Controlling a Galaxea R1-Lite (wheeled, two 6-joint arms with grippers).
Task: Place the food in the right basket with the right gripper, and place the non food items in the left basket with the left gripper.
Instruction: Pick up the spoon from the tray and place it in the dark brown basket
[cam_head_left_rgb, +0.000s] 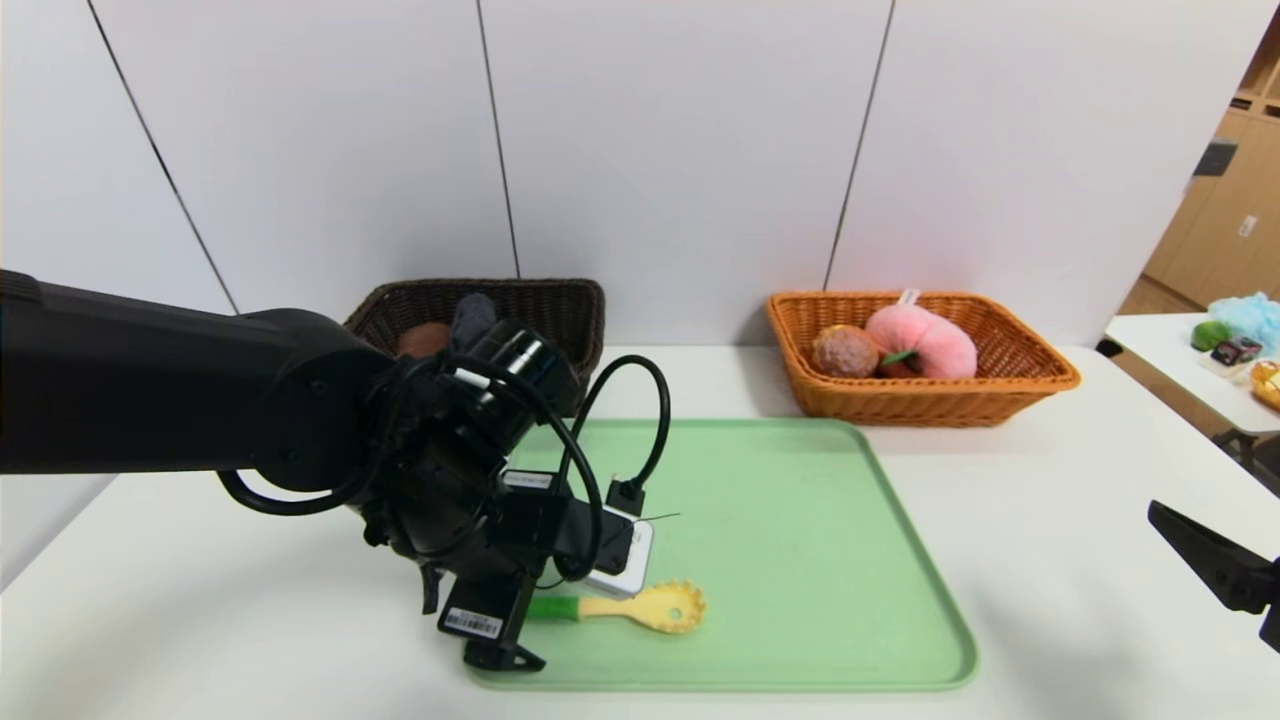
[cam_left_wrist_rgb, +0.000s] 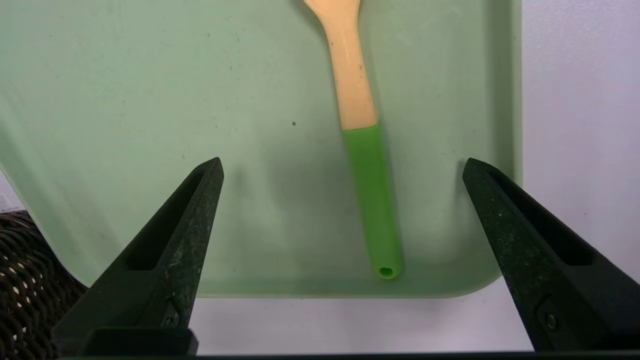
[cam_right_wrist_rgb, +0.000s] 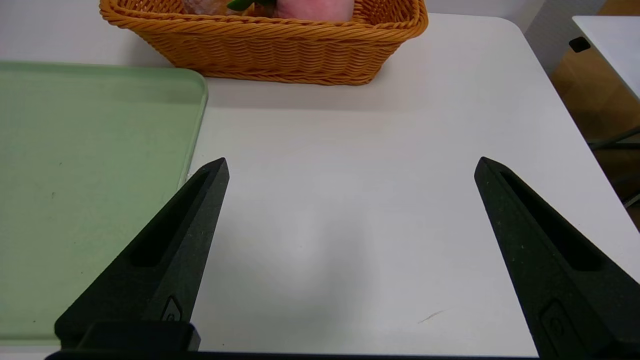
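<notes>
The left gripper (cam_left_wrist_rgb: 342, 167) hangs low over the near left corner of the green tray (cam_head_left_rgb: 850, 560), its jaws spread wide and holding nothing. Between them lies the pasta spoon (cam_left_wrist_rgb: 367, 165), flat on the tray, its green handle end pointing toward the tray's left rim and sitting closer to one finger than the other, touching neither.

From the head camera the arm's wrist covers most of that handle; only a short green stretch and the yellow toothed bowl (cam_head_left_rgb: 668, 605) show past it. The wrist camera gives the reverse: the whole handle, but the bowl is cut off at the edge.

The dark wicker basket (cam_head_left_rgb: 560, 315) at the back left is half hidden behind the arm, but a brown round item and a dark grey object can be seen in it. The orange basket (cam_head_left_rgb: 1000, 385) at the back right holds a pink plush peach (cam_head_left_rgb: 925, 340) and a brown round food item (cam_head_left_rgb: 845, 352).

The right gripper (cam_right_wrist_rgb: 350, 167) is parked over bare white table (cam_right_wrist_rgb: 350, 200), right of the tray, jaws wide apart and empty.
</notes>
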